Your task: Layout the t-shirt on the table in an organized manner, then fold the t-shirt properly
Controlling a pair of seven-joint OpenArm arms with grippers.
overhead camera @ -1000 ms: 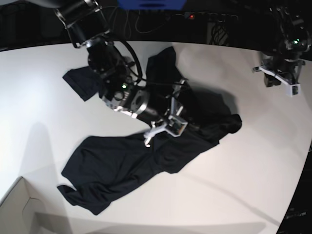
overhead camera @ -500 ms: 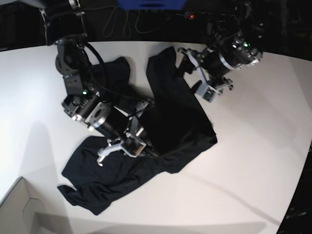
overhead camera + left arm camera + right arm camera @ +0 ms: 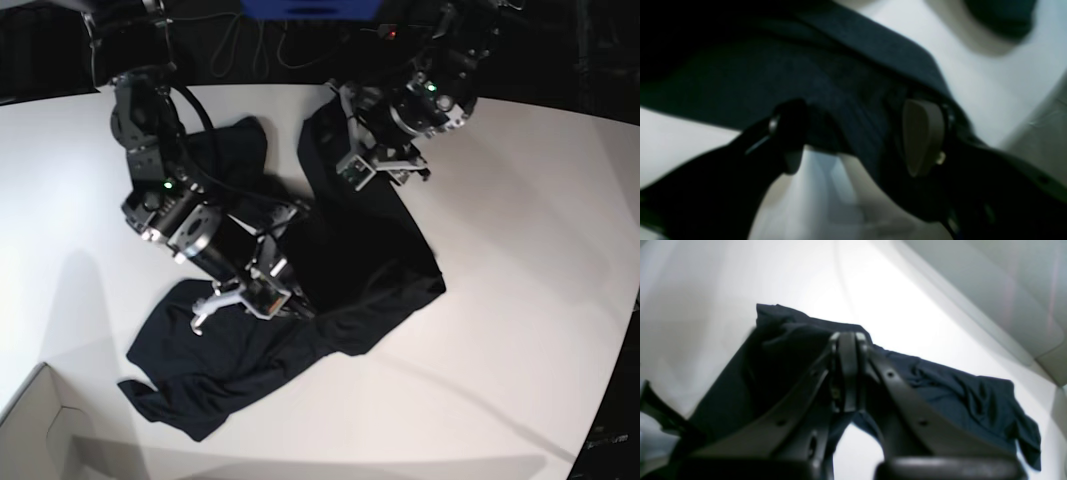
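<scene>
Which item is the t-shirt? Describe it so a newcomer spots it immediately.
Start at the big white table that fills the base view. In its middle, stretching between the two black robot arms, lies the t-shirt, crumpled. It is the only soft, dark, wrinkled cloth there, unlike the hard, shiny arms and the pale cardboard box at the near corner.

White table, curved edge: carried one crumpled black t-shirt; pale cardboard box at corner.
</scene>
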